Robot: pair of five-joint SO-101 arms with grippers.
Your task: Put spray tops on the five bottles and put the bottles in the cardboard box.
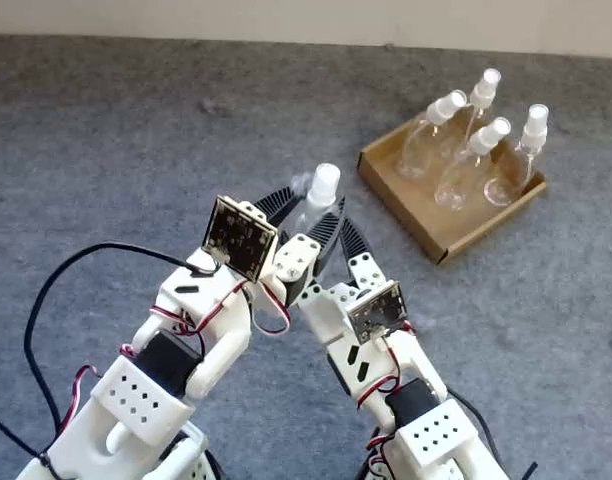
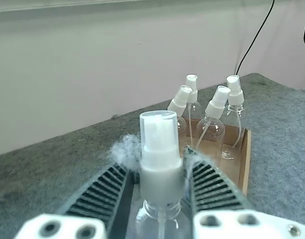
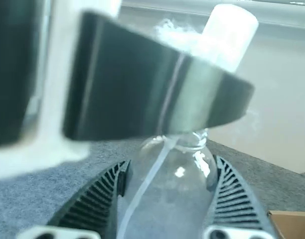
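One clear bottle (image 3: 167, 191), white spray top (image 2: 160, 147)

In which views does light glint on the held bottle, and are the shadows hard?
Right wrist view: a small glint on the clear plastic bottle in the right gripper; high view: shadows by the brown cardboard box are soft and faint.

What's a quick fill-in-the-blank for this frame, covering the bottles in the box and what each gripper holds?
1. The shallow brown cardboard box holds ____ clear plastic bottles with white tops.
2. The left gripper is shut on the fifth bottle's white ____.
3. The right gripper is shut on that bottle's clear ____.
4. That bottle is held ____ the box.
Missing words: four; spray top; body; outside.
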